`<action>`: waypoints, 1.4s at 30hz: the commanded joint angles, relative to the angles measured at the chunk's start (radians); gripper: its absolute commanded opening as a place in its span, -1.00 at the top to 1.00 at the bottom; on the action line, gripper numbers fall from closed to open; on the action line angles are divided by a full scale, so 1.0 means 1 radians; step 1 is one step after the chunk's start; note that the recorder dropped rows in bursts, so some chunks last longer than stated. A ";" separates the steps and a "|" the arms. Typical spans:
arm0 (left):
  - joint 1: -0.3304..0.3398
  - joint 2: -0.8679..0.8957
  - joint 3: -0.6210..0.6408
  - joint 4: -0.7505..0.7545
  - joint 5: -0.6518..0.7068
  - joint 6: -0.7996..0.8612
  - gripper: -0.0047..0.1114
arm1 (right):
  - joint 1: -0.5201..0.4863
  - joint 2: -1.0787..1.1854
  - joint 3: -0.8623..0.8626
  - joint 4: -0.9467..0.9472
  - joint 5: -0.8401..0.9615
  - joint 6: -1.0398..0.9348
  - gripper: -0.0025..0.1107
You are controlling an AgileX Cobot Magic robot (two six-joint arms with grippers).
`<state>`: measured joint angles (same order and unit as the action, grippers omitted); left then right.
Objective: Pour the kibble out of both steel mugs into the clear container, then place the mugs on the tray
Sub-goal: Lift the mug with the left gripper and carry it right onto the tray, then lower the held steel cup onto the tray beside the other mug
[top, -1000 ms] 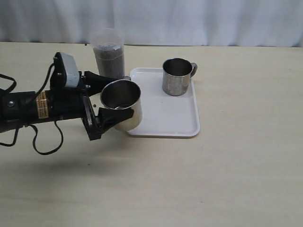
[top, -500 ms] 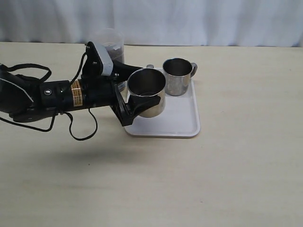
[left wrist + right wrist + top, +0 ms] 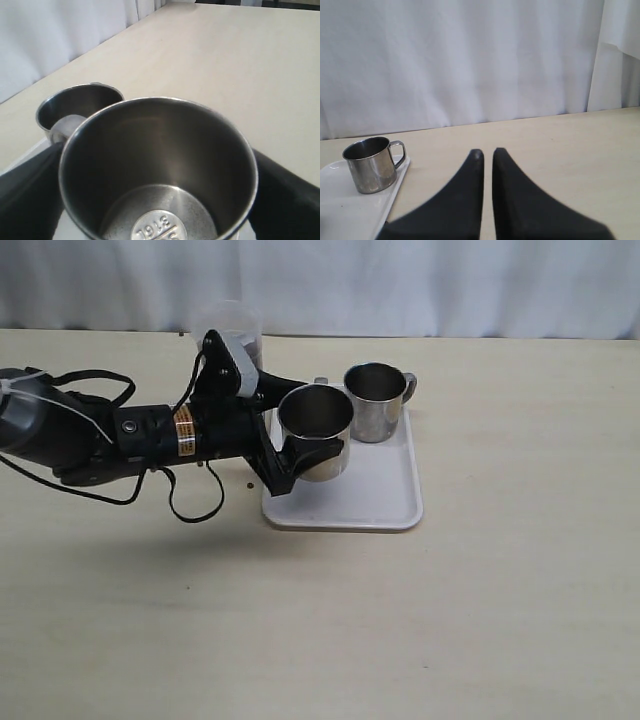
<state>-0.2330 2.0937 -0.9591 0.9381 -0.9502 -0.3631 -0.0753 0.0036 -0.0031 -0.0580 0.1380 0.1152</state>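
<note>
Steel mug in left hand, "316L" on its base.

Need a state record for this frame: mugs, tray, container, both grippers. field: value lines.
left gripper: shut on the held mug
held mug: upright, empty inside, over the tray's left part; contact with tray unclear
second mug: upright on the tray's far end, free
tray: flat on the table
clear container: behind the left arm, mostly hidden
right gripper: fingers nearly together, holding nothing
loose pellet: on the table beside the tray's left edge
</note>
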 commanded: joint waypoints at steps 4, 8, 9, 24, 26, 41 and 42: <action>-0.004 0.064 -0.059 -0.016 -0.010 -0.006 0.92 | -0.005 -0.004 0.003 0.003 0.000 -0.006 0.87; -0.004 0.094 -0.089 -0.016 -0.006 -0.006 0.92 | -0.005 -0.004 0.003 0.003 0.000 -0.006 0.87; -0.004 0.101 -0.094 -0.016 -0.006 -0.006 0.92 | -0.005 -0.004 0.003 0.003 0.000 -0.006 0.87; -0.004 0.132 -0.124 -0.020 0.045 -0.006 0.92 | -0.005 -0.004 0.003 0.003 0.000 -0.006 0.87; -0.004 0.132 -0.126 -0.031 0.056 -0.006 0.92 | -0.005 -0.004 0.003 0.003 0.000 -0.006 0.87; -0.012 0.133 -0.126 -0.040 0.120 -0.006 0.92 | -0.005 -0.004 0.003 0.003 0.000 -0.006 0.87; -0.012 0.133 -0.126 -0.040 0.122 -0.006 0.92 | -0.005 -0.004 0.003 0.003 0.000 -0.006 0.87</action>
<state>-0.2370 2.2292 -1.0777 0.9115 -0.8309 -0.3631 -0.0753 0.0036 -0.0031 -0.0580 0.1380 0.1152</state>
